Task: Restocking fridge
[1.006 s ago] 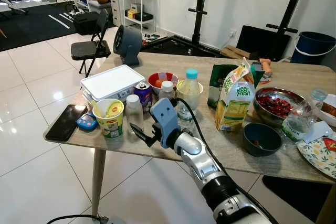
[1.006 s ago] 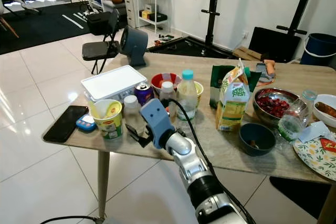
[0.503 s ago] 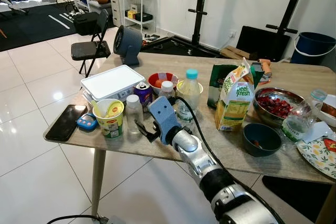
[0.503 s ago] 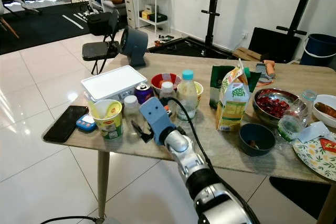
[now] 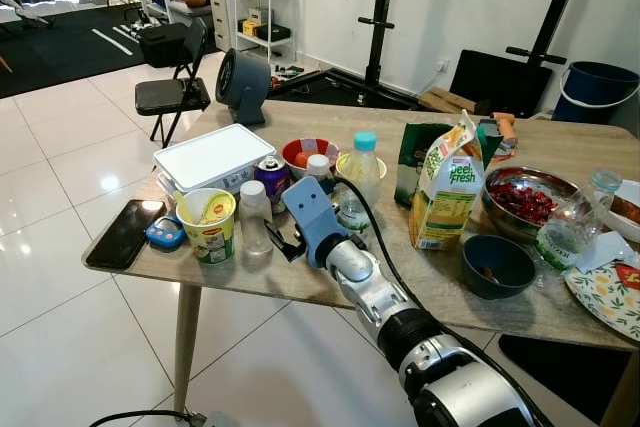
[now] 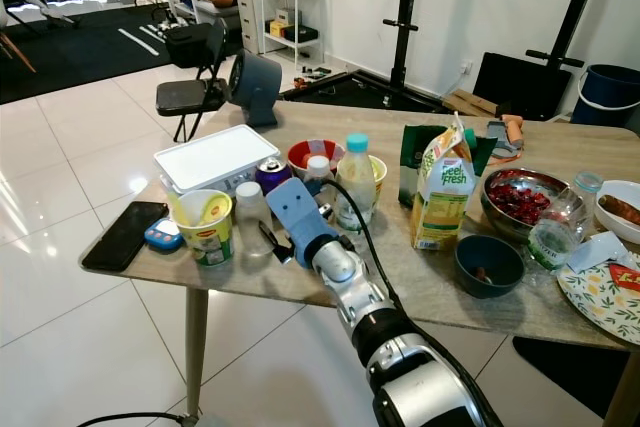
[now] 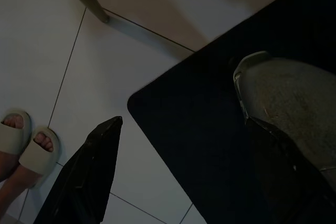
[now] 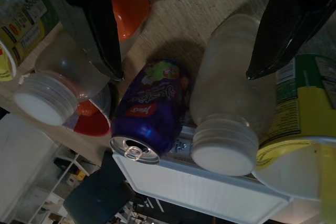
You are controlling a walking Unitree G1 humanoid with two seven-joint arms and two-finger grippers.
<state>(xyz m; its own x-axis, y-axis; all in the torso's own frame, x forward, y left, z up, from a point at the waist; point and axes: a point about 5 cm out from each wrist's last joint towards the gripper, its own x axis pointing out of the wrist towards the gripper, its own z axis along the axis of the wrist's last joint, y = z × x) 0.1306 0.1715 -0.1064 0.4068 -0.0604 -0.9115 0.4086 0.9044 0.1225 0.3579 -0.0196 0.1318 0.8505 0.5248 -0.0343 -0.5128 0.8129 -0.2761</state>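
Right gripper [image 5: 281,243] had advanced over front edge of worktop [image 5: 400,292] toward small clear bottle [image 5: 254,218]; fingers [image 8: 100,24] spread wide, bottle partly between them, ungrasped. Grasp looked imminent. Left gripper [image 7: 178,182] idle, fingers apart.

My right tool [image 8: 184,30] has black fingers. A purple can [image 8: 148,109], a clear bottle with a white cap [image 8: 231,114], a yellow-green cup [image 5: 206,225] and a red bowl [image 5: 310,152] sit on my beige surface [image 5: 420,277].
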